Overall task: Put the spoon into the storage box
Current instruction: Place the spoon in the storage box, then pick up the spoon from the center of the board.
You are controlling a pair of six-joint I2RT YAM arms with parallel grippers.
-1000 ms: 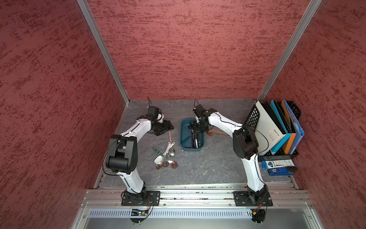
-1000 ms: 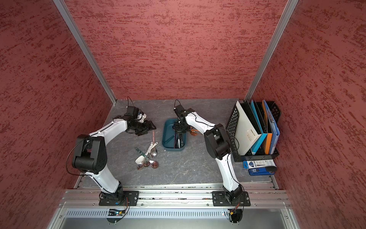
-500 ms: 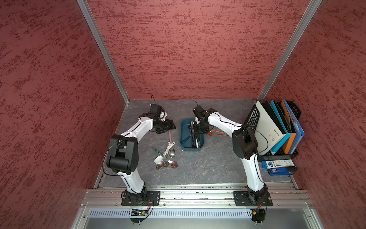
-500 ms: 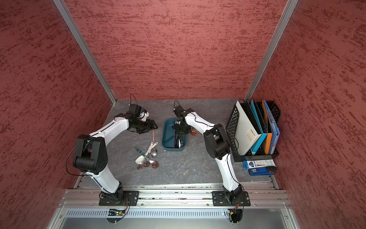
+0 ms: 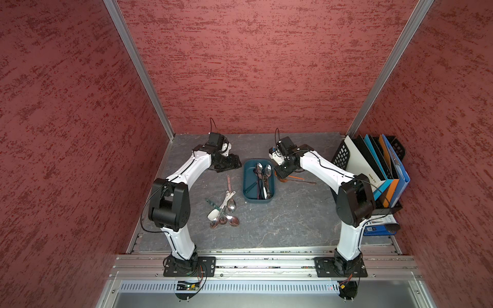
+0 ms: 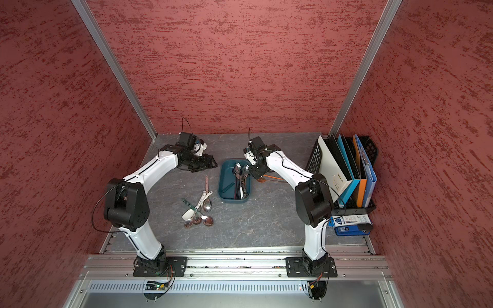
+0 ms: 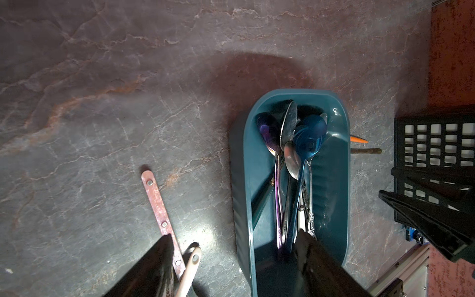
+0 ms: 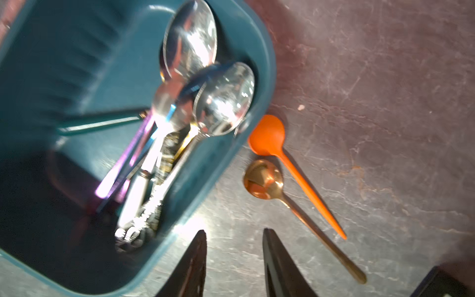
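Spoons of shiny steel (image 5: pixel 267 170) lie heaped in the shallow dark teal plastic storage box (image 5: pixel 246 173). Just beside it on the table sit an orange plastic spoon (image 8: pixel 267 136) and a coppery metal spoon (image 8: pixel 262 180). Right gripper (image 8: pixel 234 239) has its fingers spread, apparently empty, though the view's blurry. Left gripper (image 7: pixel 232 257) is splayed wide.

We're looking at 2 arms: the left arm (image 5: pixel 192 170) and right arm (image 5: pixel 324 169) both wear white shells over bulky black joints. Thin black cables (image 5: pixel 147 205) loop alongside, black base plates (image 5: pixel 208 266) show silver screws, and the left gripper (image 7: pixel 234 234) carries glossy black wedge fingers (image 7: pixel 323 272).
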